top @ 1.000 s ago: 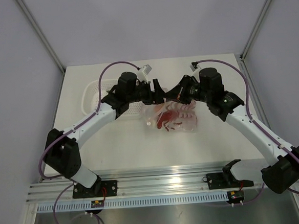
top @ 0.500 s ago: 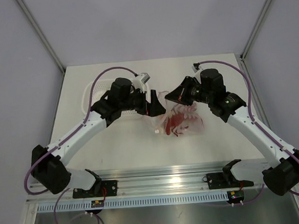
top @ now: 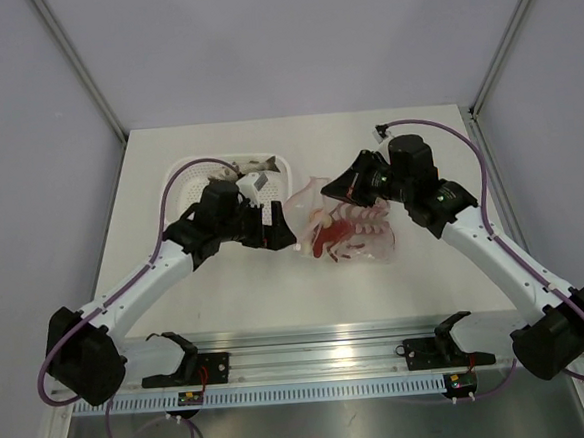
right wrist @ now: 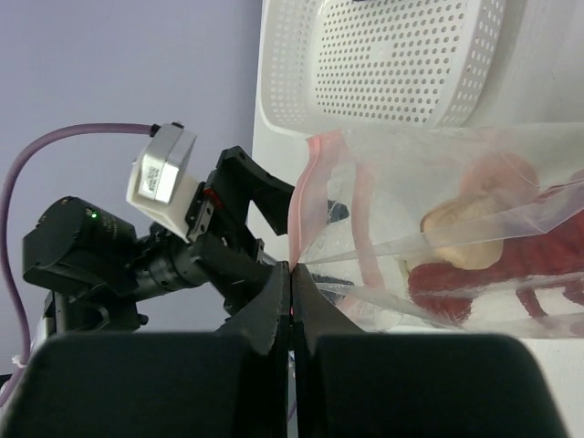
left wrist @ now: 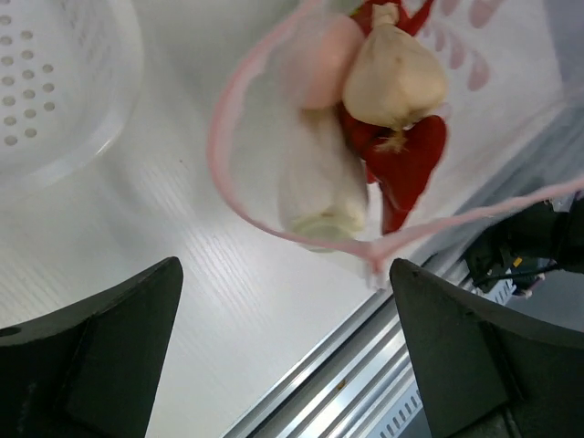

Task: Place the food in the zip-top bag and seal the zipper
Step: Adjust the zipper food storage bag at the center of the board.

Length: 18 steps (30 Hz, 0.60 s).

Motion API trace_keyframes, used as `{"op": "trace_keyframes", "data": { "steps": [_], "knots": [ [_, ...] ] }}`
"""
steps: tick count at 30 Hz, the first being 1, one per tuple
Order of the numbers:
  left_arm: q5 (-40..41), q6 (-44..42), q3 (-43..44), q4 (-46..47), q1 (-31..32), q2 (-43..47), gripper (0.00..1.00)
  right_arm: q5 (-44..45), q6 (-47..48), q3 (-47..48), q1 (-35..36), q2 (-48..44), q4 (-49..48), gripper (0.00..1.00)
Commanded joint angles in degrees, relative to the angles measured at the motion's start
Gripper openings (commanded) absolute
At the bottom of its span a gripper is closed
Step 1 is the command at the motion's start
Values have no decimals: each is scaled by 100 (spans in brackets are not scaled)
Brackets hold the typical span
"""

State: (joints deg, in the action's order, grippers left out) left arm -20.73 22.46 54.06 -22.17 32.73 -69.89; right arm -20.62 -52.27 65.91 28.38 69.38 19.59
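The white table (top: 227, 294) carried a white basket (top: 194, 178) with holes at the back left, and the clear bag (top: 372, 245) was just to the right of it. The right gripper (right wrist: 290, 278) had its jaws pressed together, pinching the upper edge of the bag. The left gripper (left wrist: 287, 310) stood near the bag's mouth with jaws spread wide, holding nothing. The food (left wrist: 401, 155), a red lobster and pale pieces, was inside the bag. The pink zipper (left wrist: 228, 164) gaped in a loop, not sealed.

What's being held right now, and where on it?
Right gripper pinches the bag at its mouth edge, near the zipper. Left gripper is open, holding nothing.
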Motion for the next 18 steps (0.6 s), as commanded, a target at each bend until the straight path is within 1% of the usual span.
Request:
{"op": "trace_keyframes", "data": {
  "steps": [1, 10, 13, 14, 16, 18],
  "knots": [
    [474, 338, -237, 695, -56, -59, 99, -47, 41, -25, 18, -250, -316, 0],
    [-203, 698, -274, 1417, -74, -446, 99, -30, -2, -122, 27, -338, -298, 0],
    [-589, 882, -352, 1688, -74, -648, 93, -12, 6, -113, 18, -355, -298, 0],
    [-703, 935, -387, 1786, -65, -719, 87, -3, 6, -122, 18, -364, -298, 0],
    [-897, 1058, -475, 1944, -65, -772, 79, 23, 15, -122, 18, -356, -290, 0],
    [-959, 1085, -519, 1989, -56, -772, 53, 14, 24, -131, 18, -356, -281, 0]
  ]
}}
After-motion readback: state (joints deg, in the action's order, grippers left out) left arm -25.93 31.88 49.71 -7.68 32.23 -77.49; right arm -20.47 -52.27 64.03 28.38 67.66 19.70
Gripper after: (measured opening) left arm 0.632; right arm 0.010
